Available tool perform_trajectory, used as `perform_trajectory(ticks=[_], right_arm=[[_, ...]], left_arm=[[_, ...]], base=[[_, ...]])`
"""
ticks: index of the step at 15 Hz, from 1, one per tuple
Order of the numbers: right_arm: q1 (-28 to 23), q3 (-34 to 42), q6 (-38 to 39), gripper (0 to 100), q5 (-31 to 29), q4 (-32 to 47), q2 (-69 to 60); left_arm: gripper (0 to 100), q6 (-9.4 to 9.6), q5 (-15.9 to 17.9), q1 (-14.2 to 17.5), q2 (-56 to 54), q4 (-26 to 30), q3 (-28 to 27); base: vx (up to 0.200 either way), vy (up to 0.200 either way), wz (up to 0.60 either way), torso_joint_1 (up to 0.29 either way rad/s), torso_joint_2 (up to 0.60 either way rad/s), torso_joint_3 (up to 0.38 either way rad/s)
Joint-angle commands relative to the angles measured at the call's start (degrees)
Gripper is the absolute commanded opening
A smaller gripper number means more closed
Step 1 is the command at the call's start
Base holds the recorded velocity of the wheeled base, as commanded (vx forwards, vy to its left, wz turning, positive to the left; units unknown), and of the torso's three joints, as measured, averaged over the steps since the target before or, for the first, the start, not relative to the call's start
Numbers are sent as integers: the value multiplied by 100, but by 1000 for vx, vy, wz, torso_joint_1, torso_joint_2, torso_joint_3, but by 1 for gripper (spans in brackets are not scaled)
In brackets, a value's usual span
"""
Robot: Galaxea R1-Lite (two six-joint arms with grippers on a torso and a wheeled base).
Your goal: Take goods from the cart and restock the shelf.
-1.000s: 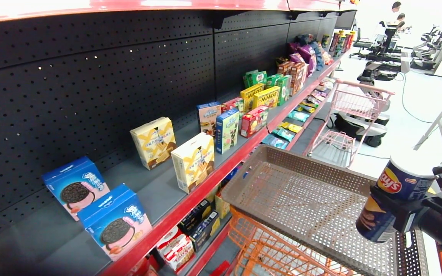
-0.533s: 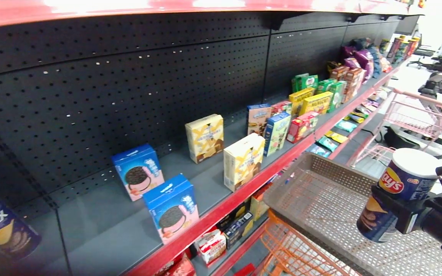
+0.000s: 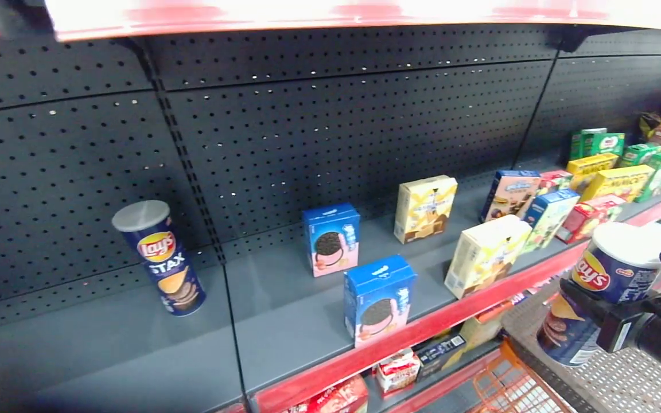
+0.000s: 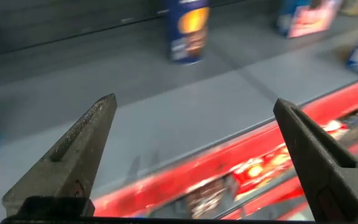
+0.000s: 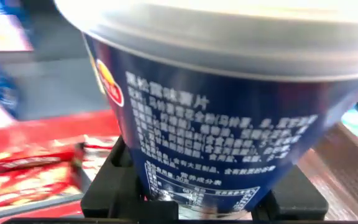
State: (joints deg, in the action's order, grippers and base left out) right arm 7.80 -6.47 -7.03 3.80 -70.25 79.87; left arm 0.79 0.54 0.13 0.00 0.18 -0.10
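The right gripper point(image 3: 591, 315) is clamped around the middle of a dark blue chip can point(image 3: 603, 275), its white lid uppermost and the body leaning a little. The right wrist view confirms it: the can point(image 5: 229, 124) sits wedged between the black pads. The arm is low on the robot's right, holding the can above the cart point(image 3: 623, 378) and still short of the shelf's red front edge.

The left gripper point(image 4: 194, 102) hangs spread wide and empty, facing the grey shelf point(image 3: 135, 344).

This looks like the carry step: the can is picked but not yet placed. Next, the can probably needs lifting over the red lip and setting upright on bare deck. A likely spot is near the matching can point(image 3: 161, 258) already standing there, well clear of the blue cookie boxes point(image 3: 330, 238).
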Motion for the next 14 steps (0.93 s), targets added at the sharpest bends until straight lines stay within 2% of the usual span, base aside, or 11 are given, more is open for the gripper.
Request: perform_trajectory(ticks=[1,5,7,11,13,14], right_arm=[[-7,15,0,0,-20,29,-112],[28,-161,106,0,-539,539,-631],[134,-355,79,0,-591,741,-868],[398,-161,27,0,-864,1014,-1158],[415,-372,115,0,-732,1233,-1185],[644,-530,220,0,-495,1356,-1255]], left_arm=[[100,0,-1,4,0,-1,1],[100,0,-1,4,0,-1,1],[100,0,-1,4,0,-1,1],[100,0,-1,4,0,-1,1],[100,0,-1,4,0,-1,1],[100,0,-1,4,0,-1,1]], base=[[0,0,0,0,0,0],[0,0,0,0,0,0],[0,0,0,0,0,0],[0,0,0,0,0,0],[0,0,0,0,0,0],[0,0,0,0,0,0]])
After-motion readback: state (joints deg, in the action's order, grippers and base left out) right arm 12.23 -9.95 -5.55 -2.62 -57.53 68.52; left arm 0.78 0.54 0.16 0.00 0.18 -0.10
